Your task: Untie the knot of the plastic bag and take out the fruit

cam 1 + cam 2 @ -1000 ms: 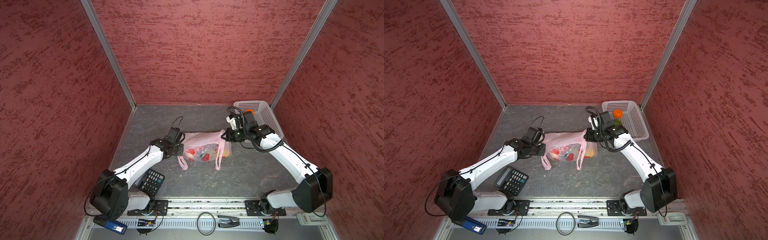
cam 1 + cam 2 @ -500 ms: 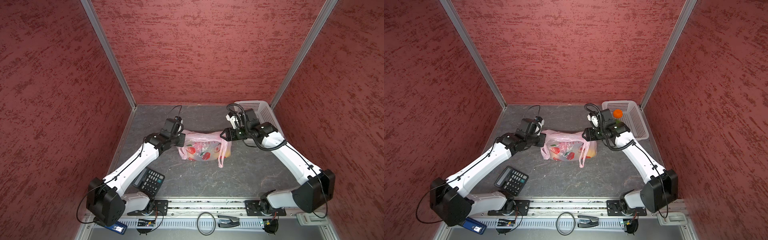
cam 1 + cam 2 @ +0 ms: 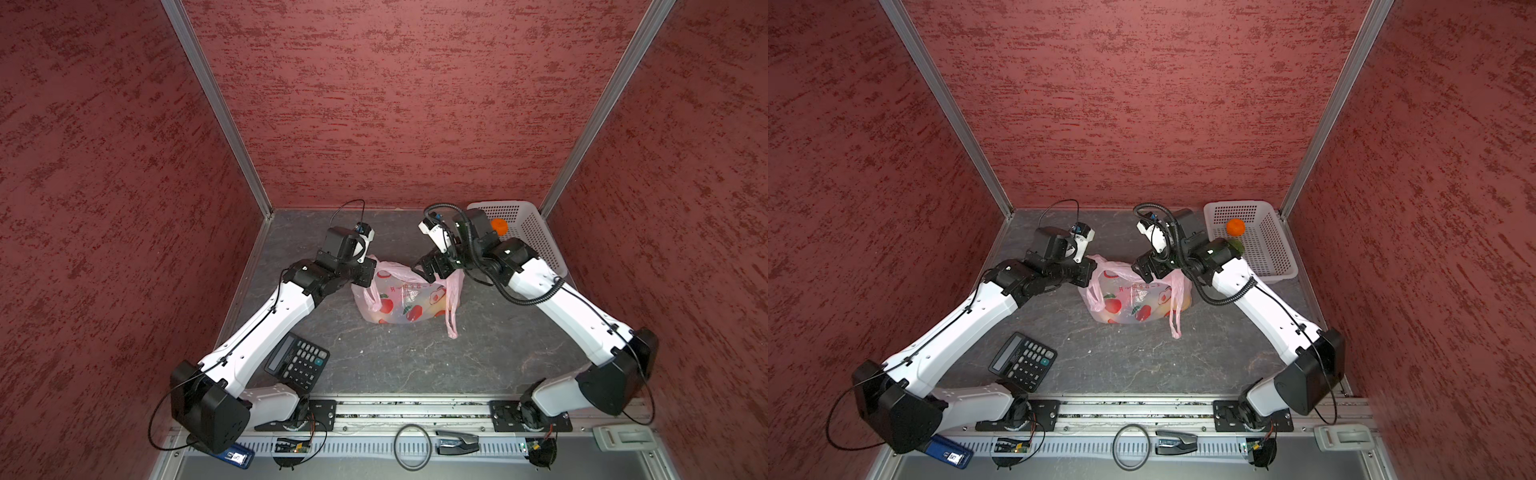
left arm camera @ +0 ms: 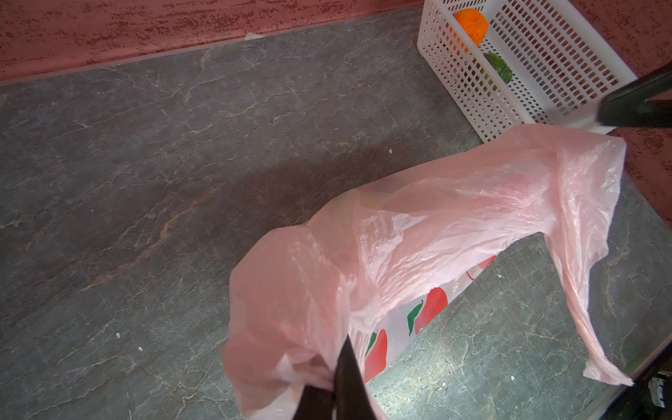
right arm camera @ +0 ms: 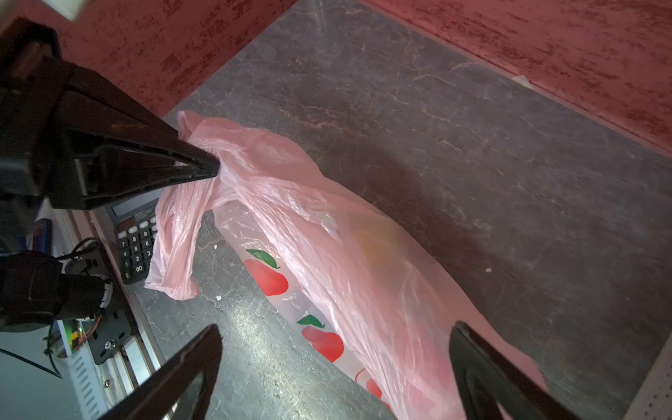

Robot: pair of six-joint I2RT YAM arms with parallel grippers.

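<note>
A: Left fingers (image 5: 145, 171) pinch the plastic bag (image 3: 405, 297) by one handle, mid-table; right fingers (image 5: 483, 374) gape wide at its one o'clock.
B: Lifting one-sided could tear film, spilling fruit (image 5: 378, 242).

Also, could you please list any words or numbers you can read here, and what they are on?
"7", "8", "5", "2", "00": keys of the calculator.
Small print above its keys: too blurred to read.
Red lettering on the plastic bag: too small to read.

Fruit (image 5: 376, 238) indistinct inside plastic bag (image 5: 291, 196)
</note>
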